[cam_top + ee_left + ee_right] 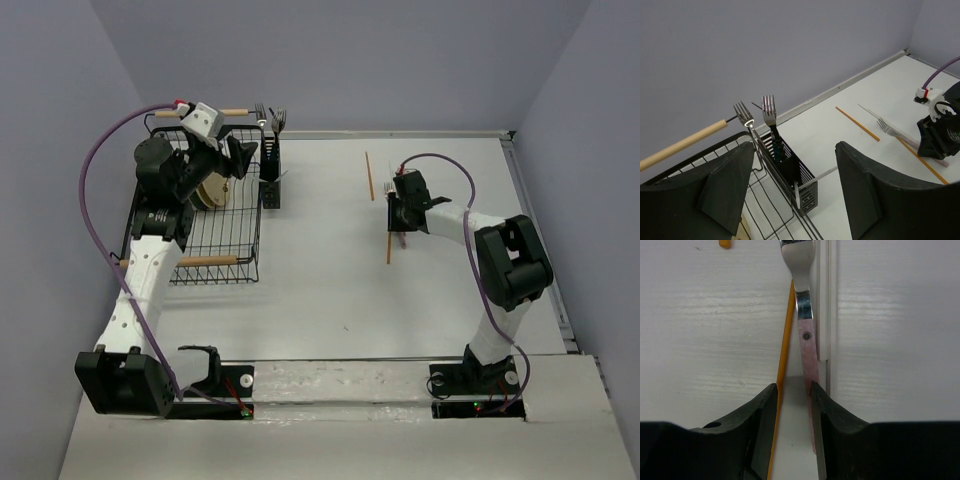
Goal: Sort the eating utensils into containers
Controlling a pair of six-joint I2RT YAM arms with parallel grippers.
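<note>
Right pincer [792, 387], astride pink-handled fork [808, 347], orange chopstick [783, 350]

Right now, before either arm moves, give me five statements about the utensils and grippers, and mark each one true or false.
1. Two forks stand tines-up in the caddy at the dish rack. True.
2. The left arm is holding a fork. False: the left gripper is open and empty.
3. The right gripper is down over a pink-handled fork and a chopstick lying side by side. True.
4. Every chopstick is already in a caddy. False: that chopstick lies beside the fork, and a second chopstick lies apart on the table.
5. The rack sits on the right arm's side. False: it is on the left arm's side.
</note>
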